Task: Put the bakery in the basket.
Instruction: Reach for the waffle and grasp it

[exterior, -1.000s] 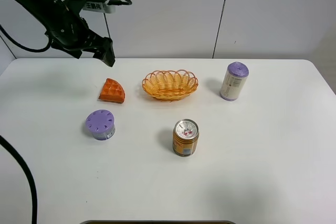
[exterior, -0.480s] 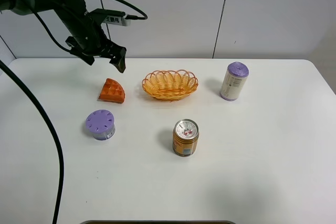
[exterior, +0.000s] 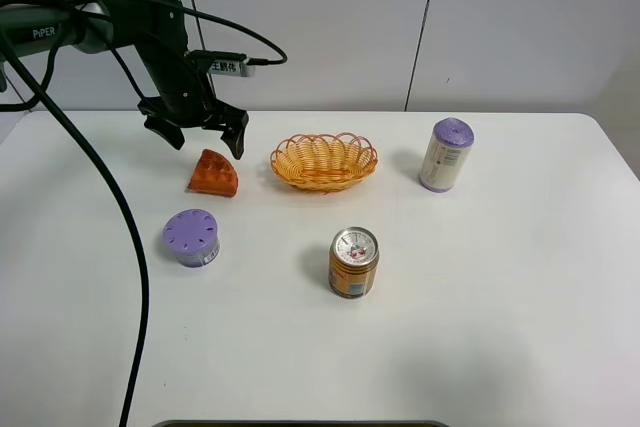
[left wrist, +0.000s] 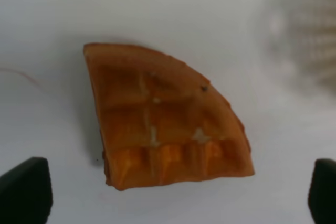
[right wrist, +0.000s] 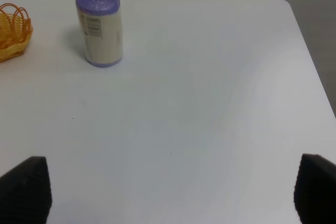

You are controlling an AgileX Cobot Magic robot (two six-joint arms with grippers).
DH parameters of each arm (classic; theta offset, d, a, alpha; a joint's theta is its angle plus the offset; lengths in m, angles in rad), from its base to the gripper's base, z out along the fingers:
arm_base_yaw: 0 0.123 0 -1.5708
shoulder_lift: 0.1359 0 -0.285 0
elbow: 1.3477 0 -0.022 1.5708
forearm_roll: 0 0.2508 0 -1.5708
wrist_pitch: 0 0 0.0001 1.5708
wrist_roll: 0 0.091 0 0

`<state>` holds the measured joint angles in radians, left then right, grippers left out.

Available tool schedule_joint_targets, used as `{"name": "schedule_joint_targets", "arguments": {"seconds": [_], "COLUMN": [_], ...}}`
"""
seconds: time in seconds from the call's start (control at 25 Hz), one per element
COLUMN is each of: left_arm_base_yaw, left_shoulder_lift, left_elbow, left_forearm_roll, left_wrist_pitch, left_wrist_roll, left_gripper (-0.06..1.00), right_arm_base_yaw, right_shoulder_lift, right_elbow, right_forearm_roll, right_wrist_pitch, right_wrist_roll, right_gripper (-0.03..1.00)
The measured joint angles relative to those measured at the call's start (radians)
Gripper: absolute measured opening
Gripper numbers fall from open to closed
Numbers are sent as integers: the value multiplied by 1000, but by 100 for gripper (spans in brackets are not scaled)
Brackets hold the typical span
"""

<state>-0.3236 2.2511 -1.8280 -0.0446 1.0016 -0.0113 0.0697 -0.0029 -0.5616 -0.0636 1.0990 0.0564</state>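
The bakery [exterior: 213,173], an orange-brown waffle wedge, lies on the white table left of the basket [exterior: 323,160], an empty orange-yellow wicker oval. My left gripper [exterior: 202,139] is open and hangs just above the wedge's far end, a finger on either side. In the left wrist view the wedge [left wrist: 163,119] fills the middle, between the two dark fingertips [left wrist: 23,190], apart from them. My right gripper [right wrist: 168,192] is open over bare table; the right arm is out of the exterior view.
A purple-lidded white canister [exterior: 445,155] stands right of the basket and shows in the right wrist view [right wrist: 100,27]. An orange drink can [exterior: 353,263] stands in front of the basket. A short purple-lidded jar [exterior: 191,238] sits front left.
My left gripper has moved right and down from the back left corner to just above the waffle wedge. Nothing on the table has moved.
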Motion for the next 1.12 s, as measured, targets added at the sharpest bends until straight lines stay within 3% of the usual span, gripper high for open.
{"name": "schedule_joint_targets", "arguments": {"seconds": [1.12], "left_arm_base_yaw": [0], "left_shoulder_lift": [84], "left_elbow": [0], "left_forearm_roll": [27], "left_wrist_pitch": [-63], "left_wrist_roll": [-32], "left_gripper": [99], "right_arm_base_yaw": [0], "right_shoulder_lift": [0], "right_elbow": [0], "right_forearm_roll": [0], "right_wrist_pitch": [0], "right_wrist_roll": [0], "right_gripper": [91]}}
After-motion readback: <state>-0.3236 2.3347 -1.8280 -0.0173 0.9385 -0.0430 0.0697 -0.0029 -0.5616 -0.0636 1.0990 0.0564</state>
